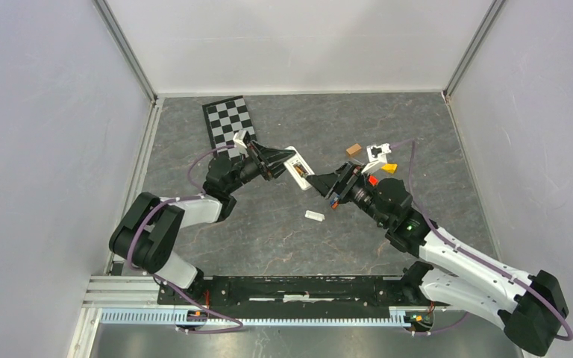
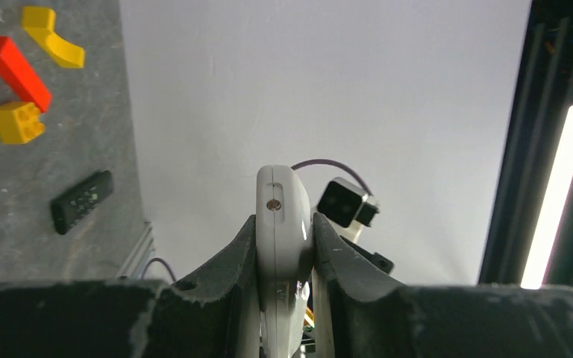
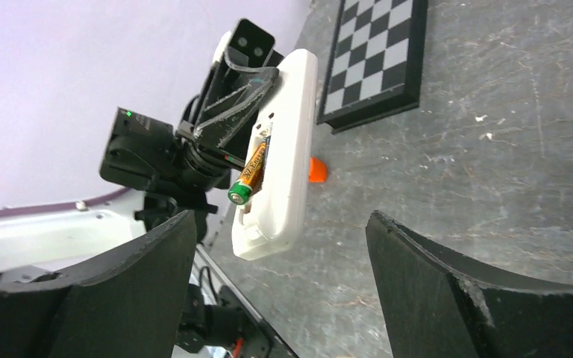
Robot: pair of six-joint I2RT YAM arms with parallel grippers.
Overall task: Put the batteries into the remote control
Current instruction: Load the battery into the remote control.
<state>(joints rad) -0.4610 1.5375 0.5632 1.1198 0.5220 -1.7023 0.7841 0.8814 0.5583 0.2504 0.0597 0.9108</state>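
My left gripper (image 2: 283,221) is shut on a white remote control (image 2: 281,224) and holds it up off the table; from above the remote (image 1: 296,165) sits between the two arms. In the right wrist view the remote (image 3: 287,142) shows its open compartment, where a gold battery (image 3: 251,172) with a green end lies tilted, its lower end sticking out. My right gripper (image 3: 282,218) is open, just short of the remote's near end, with nothing between its fingers (image 3: 149,283). From above, this gripper (image 1: 318,181) points at the remote.
A small white cover piece (image 1: 314,215) lies on the table below the grippers. A checkerboard (image 1: 227,119) sits at the back left. Wooden (image 1: 354,149), yellow (image 1: 389,168) and red (image 1: 373,180) blocks lie near the right arm. A black remote (image 2: 82,201) rests on the table.
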